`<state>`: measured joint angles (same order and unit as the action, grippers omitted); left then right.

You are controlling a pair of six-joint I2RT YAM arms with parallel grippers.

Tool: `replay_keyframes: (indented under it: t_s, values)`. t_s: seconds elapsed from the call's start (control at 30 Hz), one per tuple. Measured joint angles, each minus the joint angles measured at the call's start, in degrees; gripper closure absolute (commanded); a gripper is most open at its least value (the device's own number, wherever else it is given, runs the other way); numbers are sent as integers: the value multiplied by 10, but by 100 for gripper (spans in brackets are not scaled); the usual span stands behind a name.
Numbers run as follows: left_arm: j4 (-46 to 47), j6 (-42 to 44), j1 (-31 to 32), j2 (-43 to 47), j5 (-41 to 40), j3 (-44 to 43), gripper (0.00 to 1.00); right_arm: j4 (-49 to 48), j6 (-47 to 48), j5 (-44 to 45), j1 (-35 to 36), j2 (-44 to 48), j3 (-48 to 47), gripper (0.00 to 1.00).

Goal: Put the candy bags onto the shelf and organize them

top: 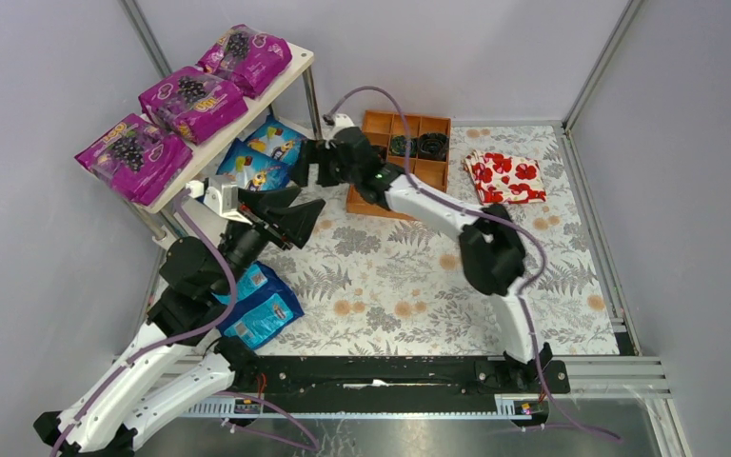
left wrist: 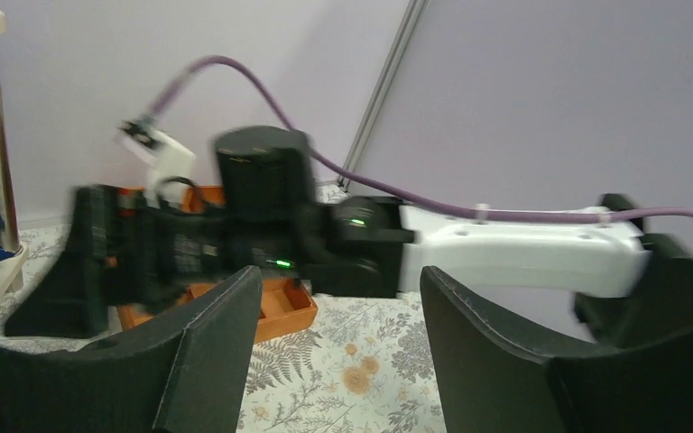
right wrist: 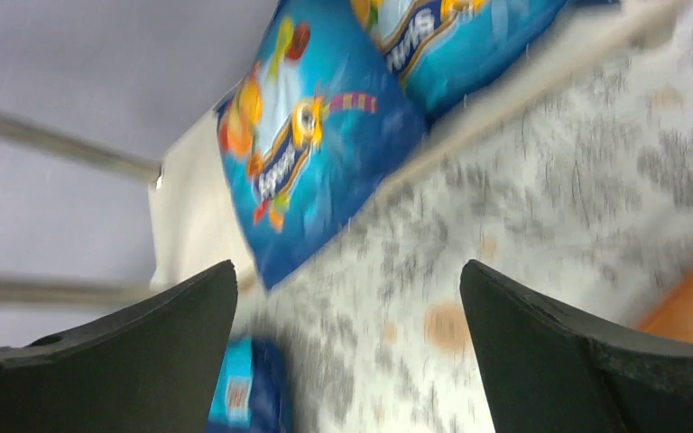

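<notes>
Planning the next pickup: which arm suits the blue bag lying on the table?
Left, probably. The blue candy bag lies beside the left arm, and the left hand is open and empty. The right hand, also open, is out by the shelf, farther away.

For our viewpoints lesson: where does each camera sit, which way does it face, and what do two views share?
Top external: above and behind, looking down on the table; the left arm and right arm show.
Left wrist: on the left arm, facing the right arm and orange tray; left claw open.
Right wrist: facing blue candy bags on the shelf; right claw open.
Shared: top and left wrist both show the tray.
</notes>
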<state>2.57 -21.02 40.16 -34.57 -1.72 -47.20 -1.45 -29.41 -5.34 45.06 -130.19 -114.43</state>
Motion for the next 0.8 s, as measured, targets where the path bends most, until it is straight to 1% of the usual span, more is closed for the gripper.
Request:
replay_keyframes:
  t_s: [0.03, 0.07, 0.1, 0.13, 0.23, 0.3, 0.47, 0.57, 0.63, 0.7, 0.8]
  values:
    - [0, 0, 0, 0, 0, 0, 30, -13, -2, -5, 0, 45, 61, 0]
    - [0, 0, -1, 1, 0, 0, 30, -30, -8, -19, 0, 101, 141, 0]
    - [0, 0, -1, 2, 1, 0, 30, -34, -13, -25, 1, 127, 178, 0]
    - [0, 0, -1, 3, 2, 0, 30, -60, -21, -38, 2, 165, 240, 0]
    - [2, 0, -2, 7, 4, 0, 30, -113, -47, -62, 14, 242, 388, 0]
    - [5, 0, -2, 7, 5, 2, 30, -136, -67, -65, 38, 263, 459, 0]
    - [6, 0, -11, 3, 5, 10, 30, -212, -133, -78, 143, 256, 559, 0]
    - [6, 0, -21, -5, 6, 10, 30, -275, -178, -83, 198, 223, 573, 1]
    - [6, 0, -26, -10, 6, 10, 30, -301, -198, -80, 218, 197, 572, 5]
    - [6, 0, -29, -13, 6, 10, 30, -313, -210, -74, 228, 172, 570, 11]
    - [6, 0, -31, -16, 6, 10, 30, -327, -220, -63, 229, 146, 555, 13]
